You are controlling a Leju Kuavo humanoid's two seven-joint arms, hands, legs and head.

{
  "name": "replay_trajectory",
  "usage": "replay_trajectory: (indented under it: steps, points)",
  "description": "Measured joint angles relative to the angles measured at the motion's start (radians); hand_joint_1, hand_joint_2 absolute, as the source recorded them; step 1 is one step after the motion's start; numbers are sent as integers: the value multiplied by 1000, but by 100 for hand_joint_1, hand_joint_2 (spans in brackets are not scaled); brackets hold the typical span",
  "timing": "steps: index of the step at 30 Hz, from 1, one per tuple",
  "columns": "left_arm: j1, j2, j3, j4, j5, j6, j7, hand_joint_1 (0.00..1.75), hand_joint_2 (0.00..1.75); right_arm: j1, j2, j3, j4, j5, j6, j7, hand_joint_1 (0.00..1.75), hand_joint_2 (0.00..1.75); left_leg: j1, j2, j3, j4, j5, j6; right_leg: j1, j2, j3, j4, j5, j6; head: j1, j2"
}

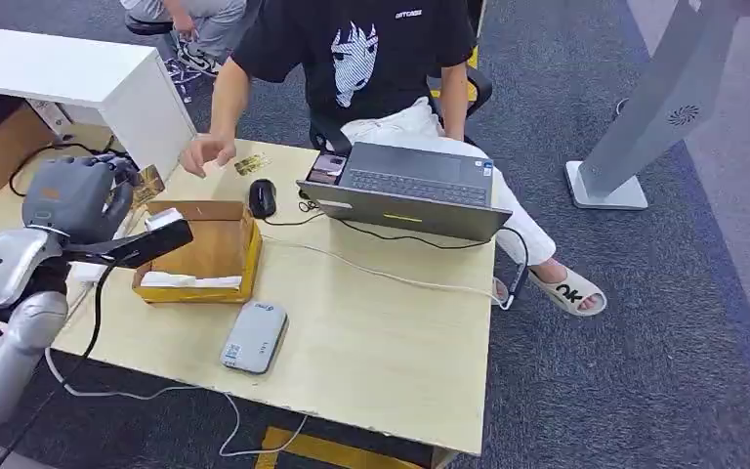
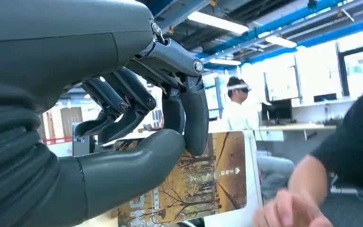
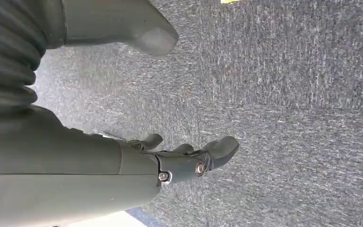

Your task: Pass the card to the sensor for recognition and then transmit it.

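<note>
- The left hand (image 2: 137, 142) is pinching the card (image 2: 203, 184) between thumb and fingers, with most of the card projecting beyond the fingertips.
- The right hand (image 3: 189, 161) is hanging spread over carpet, holding nothing.
- Judgement: the pinch should be staying firm and the card level while extending it toward the person's hand (image 1: 207, 154) waiting just beyond the card.

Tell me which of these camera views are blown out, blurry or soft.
Left wrist view: the windows behind are overexposed, and the person's hand is soft with blur, while the card held by the left robot hand stays readable. Head view: evenly lit, fairly sharp. Right wrist view: the right robot hand is sharp over grainy carpet.
</note>
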Motion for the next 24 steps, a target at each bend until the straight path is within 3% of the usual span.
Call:
replay_trajectory:
  steps: [9,24]
  points:
    - [-20,45,18,-20,-1,-21,2,175,175,4,0,31,-5,-67,-4,29,0,175,0,0,0,0,0,0,0,0,-1,0,0,0,0,0]
    - [-43,16,1,-20,-27,-34,2,175,175,3,0,74,-11,-94,-10,58,0,175,0,1,0,0,0,0,0,1,-3,0,0,0,0,0]
